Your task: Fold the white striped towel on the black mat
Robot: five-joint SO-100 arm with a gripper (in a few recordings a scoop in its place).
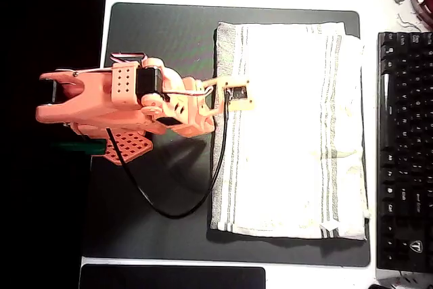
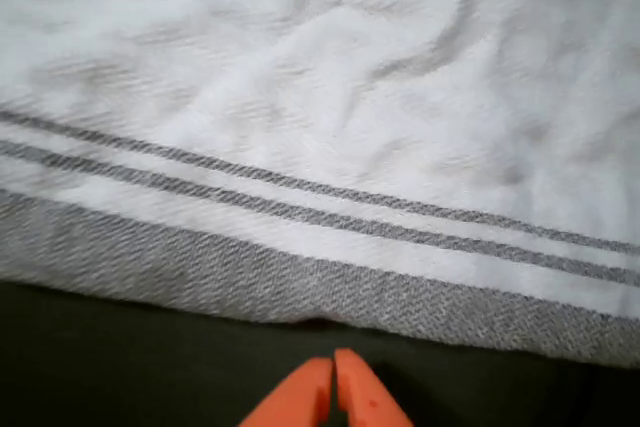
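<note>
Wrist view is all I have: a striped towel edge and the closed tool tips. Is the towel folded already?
Observer: It looks not folded. The towel lies spread out on the right half of the mat in the overhead view.
Operator: At which part of the edge is the tool?
Observer: The arm reaches in from the left and meets the towel's long left edge above its middle, away from both corners.
Operator: Is anything close to the towel?
Observer: A keyboard lies just beyond the mat's right edge, and a black cable loops over the mat up to the towel's left edge.
</note>
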